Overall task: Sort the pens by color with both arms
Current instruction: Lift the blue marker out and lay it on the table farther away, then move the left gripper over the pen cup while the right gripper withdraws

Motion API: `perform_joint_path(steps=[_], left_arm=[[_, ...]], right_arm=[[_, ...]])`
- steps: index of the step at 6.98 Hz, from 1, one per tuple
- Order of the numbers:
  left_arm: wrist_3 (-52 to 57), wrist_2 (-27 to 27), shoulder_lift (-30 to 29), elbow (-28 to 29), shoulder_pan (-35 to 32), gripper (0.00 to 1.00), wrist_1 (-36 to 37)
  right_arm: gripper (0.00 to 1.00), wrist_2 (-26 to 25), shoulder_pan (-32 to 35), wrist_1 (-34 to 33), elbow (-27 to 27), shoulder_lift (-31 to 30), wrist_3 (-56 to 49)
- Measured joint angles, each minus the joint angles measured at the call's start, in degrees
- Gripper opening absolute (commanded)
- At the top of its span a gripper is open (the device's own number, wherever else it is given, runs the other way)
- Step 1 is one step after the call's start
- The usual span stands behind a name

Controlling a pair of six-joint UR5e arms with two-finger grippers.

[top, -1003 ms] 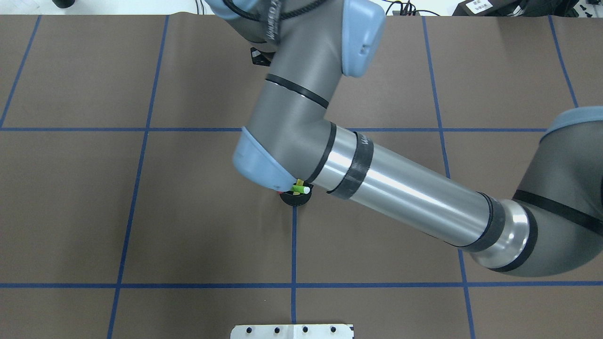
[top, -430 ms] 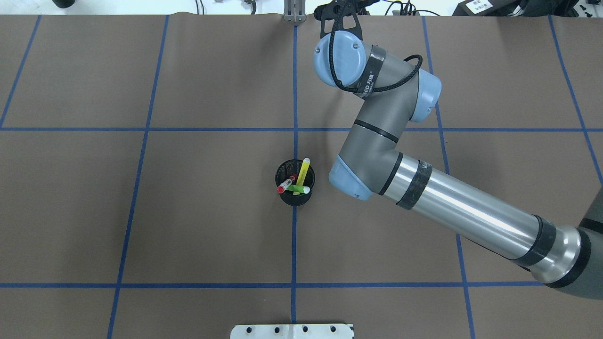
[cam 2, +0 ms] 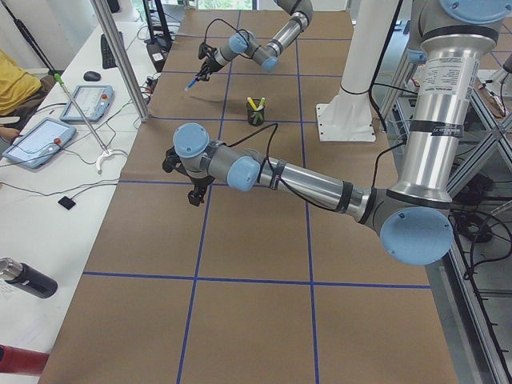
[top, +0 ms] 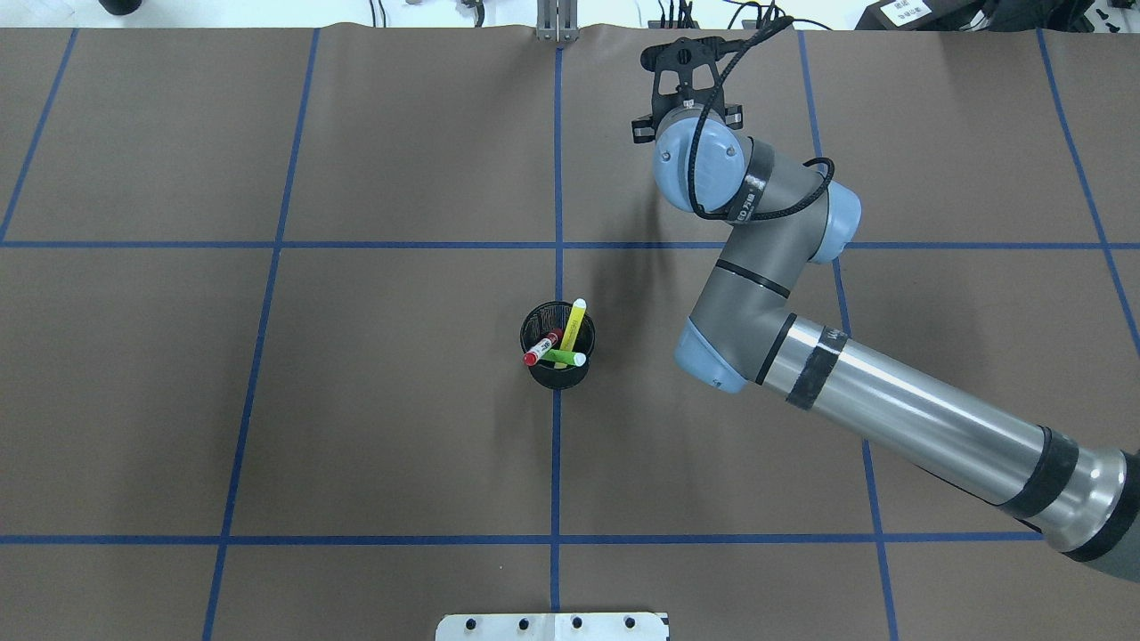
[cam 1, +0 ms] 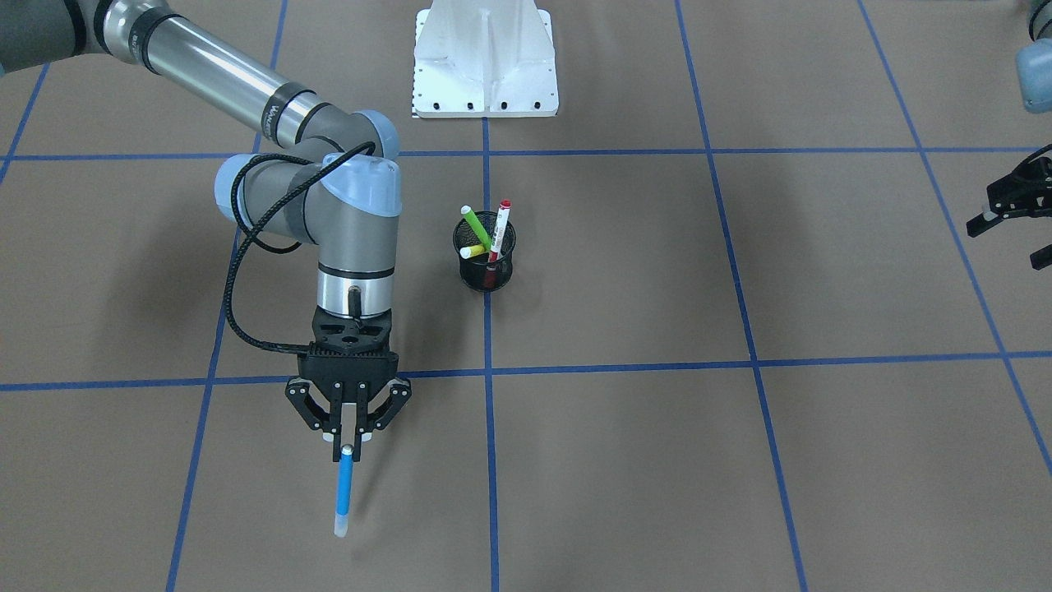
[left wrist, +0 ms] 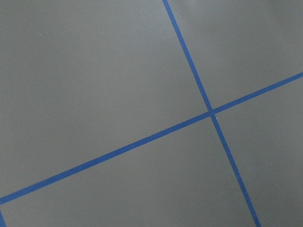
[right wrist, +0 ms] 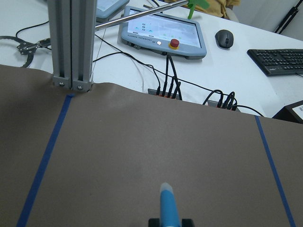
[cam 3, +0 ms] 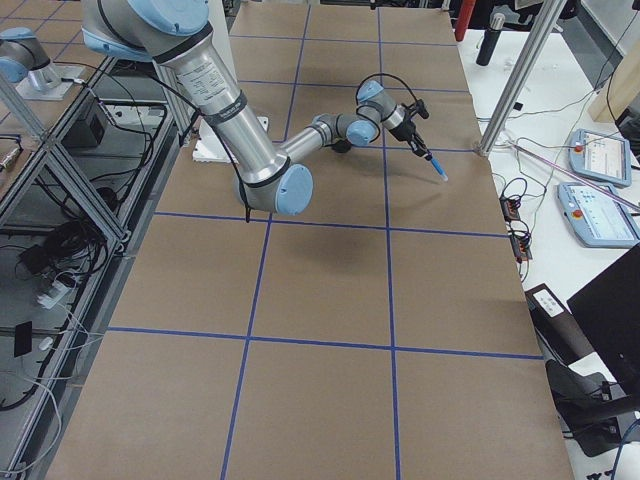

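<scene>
**A:** What has shifted since a second ago?

**B:** The right arm is swinging clear of the cup (cam 1: 477, 273) it was covering, carrying the blue pen (cam 1: 343, 492) toward the desk's (cam 1: 740, 460) far edge.

**A:** How is it gripping?

**B:** The right claw (cam 1: 348, 440) is pinching the pen's top end, so the pen is slanting down over a bare square, probably blue's spot.

**A:** And the others?

**B:** The green pen (cam 1: 477, 228), yellow pen (cam 1: 472, 251) and red-capped pen (cam 1: 498, 233) are leaning in the cup, waiting. The left claw (cam 1: 1007, 242) is hanging spread wide, gripping nothing, well aside, likely keeping clear.
</scene>
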Motion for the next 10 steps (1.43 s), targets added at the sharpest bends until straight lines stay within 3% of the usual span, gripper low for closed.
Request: perform_joint_path(steps=[1,3,6,7,10], left_arm=[[0.0,0.0,0.0,0.0,0.0,1.00,-0.3],[0.0,0.0,0.1,0.0,0.1,1.00,-0.7],[-0.1,0.0,0.1,0.1,0.1,1.00,-0.9],[-0.1,0.0,0.1,0.0,0.1,1.00,-0.9],[-6.9,0.3,-2.5,-0.5,0.7,1.00,-1.8]], right_arm=[[0.44,-1.5,-1.0,1.9,-0.1,-1.0,0.6],[0.47,-3.3,-2.4,3.9,-0.2,-1.7,3.0],[0.80,-2.3,-2.3,7.6,-0.2,-2.4,4.6],[0.95,0.1,-1.4,7.8,-0.1,-2.3,4.9],[0.98,15.5,3.4,6.9,0.1,-2.3,5.4]])
